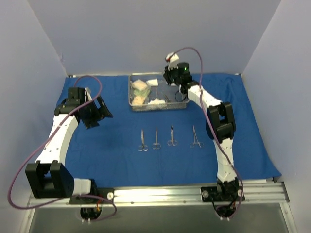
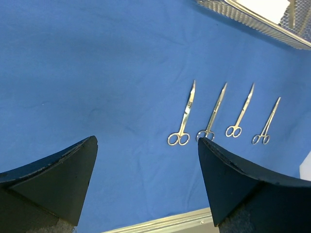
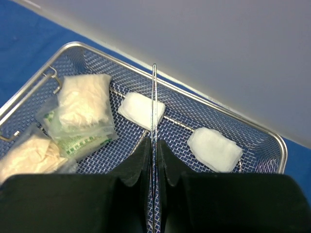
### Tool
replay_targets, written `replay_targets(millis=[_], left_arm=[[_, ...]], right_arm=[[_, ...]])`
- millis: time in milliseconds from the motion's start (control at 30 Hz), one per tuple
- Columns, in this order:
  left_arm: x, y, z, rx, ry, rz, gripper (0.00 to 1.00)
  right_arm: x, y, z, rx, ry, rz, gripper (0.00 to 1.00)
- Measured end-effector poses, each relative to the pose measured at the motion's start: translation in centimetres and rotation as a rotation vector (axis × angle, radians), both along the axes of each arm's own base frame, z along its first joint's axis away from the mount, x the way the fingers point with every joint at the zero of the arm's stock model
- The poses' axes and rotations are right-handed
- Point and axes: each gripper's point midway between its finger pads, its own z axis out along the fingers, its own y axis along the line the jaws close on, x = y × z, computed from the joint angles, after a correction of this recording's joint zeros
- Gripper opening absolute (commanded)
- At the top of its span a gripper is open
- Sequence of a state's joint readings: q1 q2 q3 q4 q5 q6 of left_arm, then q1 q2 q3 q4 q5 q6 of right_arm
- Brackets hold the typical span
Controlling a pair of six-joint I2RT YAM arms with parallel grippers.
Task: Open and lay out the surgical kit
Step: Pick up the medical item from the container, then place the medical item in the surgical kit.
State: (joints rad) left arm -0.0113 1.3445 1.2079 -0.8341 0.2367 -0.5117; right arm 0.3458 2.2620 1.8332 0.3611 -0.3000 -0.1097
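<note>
Surgical kit (image 1: 160, 108) lay mostly opened on the desk. The blue cloth (image 1: 107, 155) was spread flat, four ring-handled instruments (image 1: 156, 139) sat side by side in a row near its middle without touching, and the wire-mesh tray (image 1: 130, 92) stood beyond them. The right pincer (image 3: 153, 145) was over the tray, clamped together on a thin steel piece, probably the tweezers (image 3: 154, 97), whose tip pointed toward the far rim. The left pincer (image 2: 147, 142) hung with its jaws wide apart and nothing between them, above bare cloth to the left of the row. The grip looked narrow, so the tweezers could swivel or slip out on the way across. Their tip could also snag the mesh or a gauze pad (image 3: 142, 110) just beneath and drag it along, or nudge the packets (image 3: 82, 111). Set down carelessly, the piece might land across a neighbour and spoil the row.
</note>
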Motion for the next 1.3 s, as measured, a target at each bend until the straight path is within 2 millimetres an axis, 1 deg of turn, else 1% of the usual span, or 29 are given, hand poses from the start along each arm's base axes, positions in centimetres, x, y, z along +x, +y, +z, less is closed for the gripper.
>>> replay_targets(millis=[100,167,233,333,400,433,467,533,633,700,733,767,833,900,1033,1167,1200,1233,1300], left_arm=[[-0.1,-0.2,0.2,-0.012,-0.015,-0.007,0.94],[-0.2,-0.4,0.4,-0.023,-0.025,-0.010,0.94],[-0.2,-0.6,0.7,-0.031,-0.041,-0.011,0.94],[-0.1,-1.6,1.3,-0.030,-0.072,-0.018,0.94],[0.1,-3.4,1.9,-0.019,-0.110,-0.053,0.94],[0.1,-4.5,2.1,-0.014,-0.128,-0.079,0.94],[0.0,-6.0,2.4,-0.016,-0.150,-0.116,0.94],[-0.2,-8.6,3.0,-0.027,-0.184,-0.179,0.94],[-0.3,-11.4,3.9,-0.042,-0.245,-0.244,0.94],[-0.1,-12.9,4.3,-0.049,-0.281,-0.278,0.97],[-0.1,-13.7,4.5,-0.055,-0.297,-0.295,0.98],[0.1,-14.3,4.5,-0.061,-0.308,-0.309,1.00],[0.4,-15.3,4.5,-0.077,-0.322,-0.326,1.00],[0.8,-15.9,4.7,-0.104,-0.338,-0.331,0.90],[1.1,-17.1,5.1,-0.181,-0.383,-0.353,0.87],[0.4,-18.8,4.6,-0.302,-0.400,-0.389,0.85],[0.2,-19.2,4.4,-0.331,-0.397,-0.395,0.84],[0.1,-19.4,4.3,-0.351,-0.400,-0.402,0.81],[-0.1,-20.0,4.6,-0.408,-0.409,-0.409,0.78]], right_arm=[[-0.1,-0.1,1.8,0.044,-0.017,-0.025,0.00],[-0.5,-0.5,2.6,0.085,-0.013,-0.063,0.00],[-1.2,-0.9,3.0,0.136,0.017,-0.134,0.00],[-2.7,-2.3,3.3,0.214,0.061,-0.289,0.00],[-4.5,-2.7,3.4,0.259,0.080,-0.392,0.00],[-5.5,-2.4,3.6,0.278,0.084,-0.427,0.00],[-6.6,-1.7,3.8,0.295,0.088,-0.446,0.00],[-8.8,0.5,4.6,0.341,0.103,-0.454,0.00],[-11.7,4.0,6.0,0.414,0.136,-0.419,0.00],[-13.3,5.5,6.9,0.472,0.162,-0.394,0.00],[-13.9,5.9,7.1,0.503,0.177,-0.379,0.00],[-14.7,6.1,7.4,0.535,0.198,-0.361,0.00],[-15.6,6.1,7.5,0.579,0.227,-0.337,0.00],[-16.6,6.3,7.7,0.618,0.254,-0.298,0.00],[-19.1,7.3,8.3,0.714,0.307,-0.169,0.00],[-21.7,8.3,10.0,0.820,0.331,-0.032,0.00],[-22.2,8.4,10.5,0.838,0.333,-0.008,0.00],[-22.6,8.6,11.0,0.853,0.335,0.016,0.00],[-23.2,8.9,12.3,0.886,0.326,0.060,0.00]])
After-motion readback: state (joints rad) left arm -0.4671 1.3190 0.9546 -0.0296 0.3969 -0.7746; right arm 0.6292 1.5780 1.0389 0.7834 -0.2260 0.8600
